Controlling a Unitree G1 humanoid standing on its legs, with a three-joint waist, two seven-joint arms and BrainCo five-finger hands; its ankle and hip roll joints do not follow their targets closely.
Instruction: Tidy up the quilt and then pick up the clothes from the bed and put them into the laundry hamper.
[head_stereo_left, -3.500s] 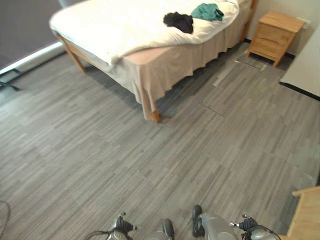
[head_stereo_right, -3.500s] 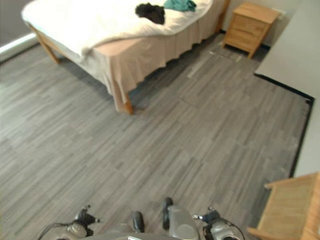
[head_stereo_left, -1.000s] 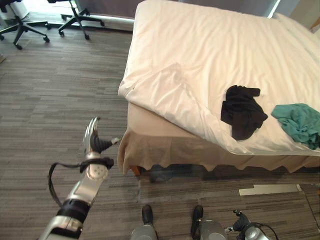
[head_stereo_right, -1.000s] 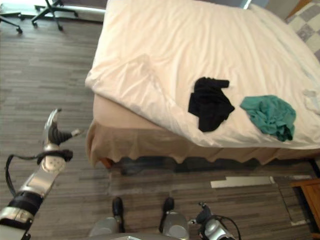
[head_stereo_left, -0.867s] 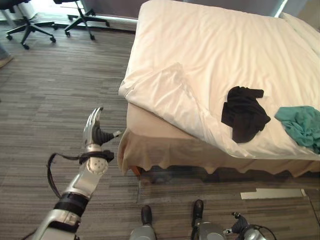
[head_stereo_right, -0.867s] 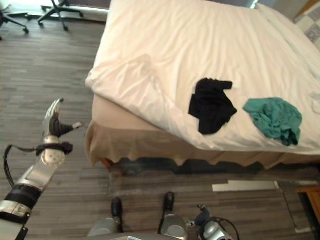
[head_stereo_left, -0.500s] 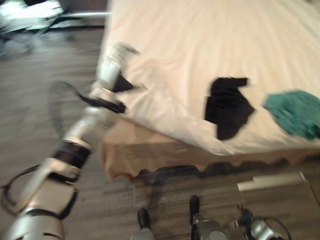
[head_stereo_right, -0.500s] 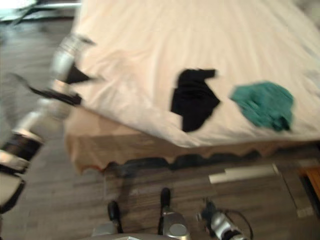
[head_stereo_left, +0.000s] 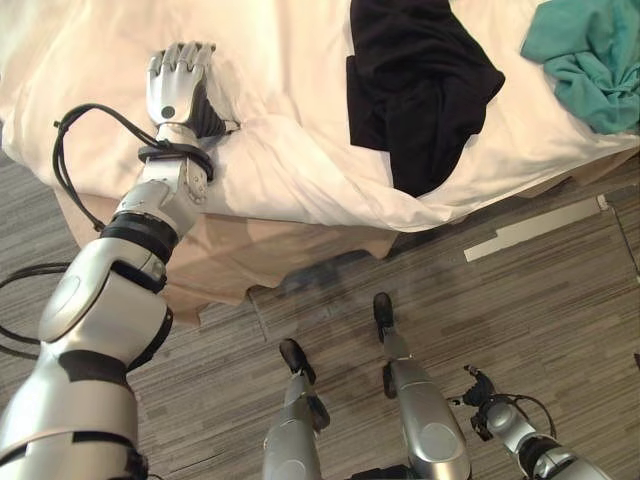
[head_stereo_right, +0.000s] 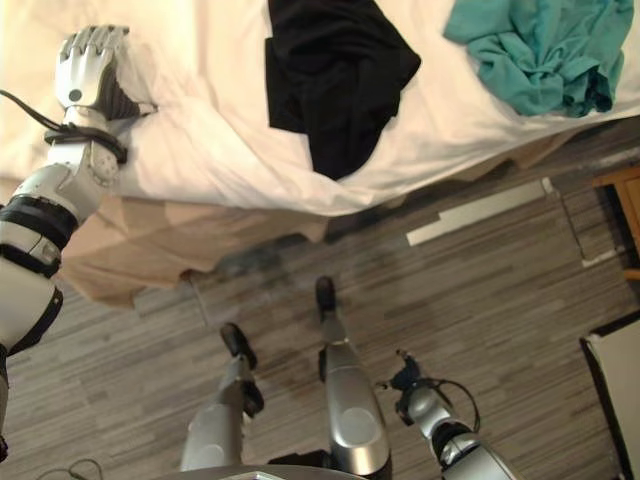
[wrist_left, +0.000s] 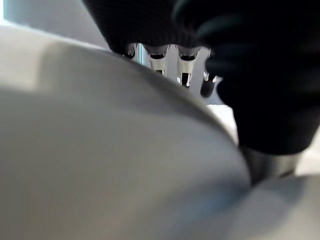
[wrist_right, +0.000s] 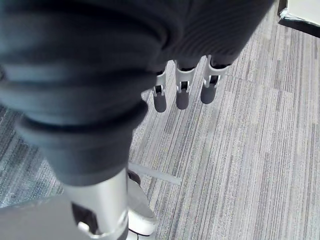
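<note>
The white quilt (head_stereo_left: 290, 150) covers the bed, with a rumpled fold near its front edge. My left hand (head_stereo_left: 178, 88) rests on that fold, fingers extended over it and the thumb pressed into the cloth. In the left wrist view the bunched quilt (wrist_left: 100, 150) bulges between the thumb and the fingers (wrist_left: 170, 65). A black garment (head_stereo_left: 420, 80) lies on the quilt to the right of the hand, and a teal garment (head_stereo_left: 590, 55) lies further right. My right hand (wrist_right: 180, 92) hangs low over the floor, fingers straight and holding nothing.
The bed's beige skirt (head_stereo_left: 230, 260) hangs below the quilt's edge. Grey plank floor (head_stereo_left: 540, 310) runs in front, with a pale strip (head_stereo_left: 530, 228) lying on it. A wooden furniture corner (head_stereo_right: 625, 195) stands at the right edge.
The view has swung down and closer over the bed's edge. My left hand has come down from the quilt's corner onto the fold, its fingers still extended.
</note>
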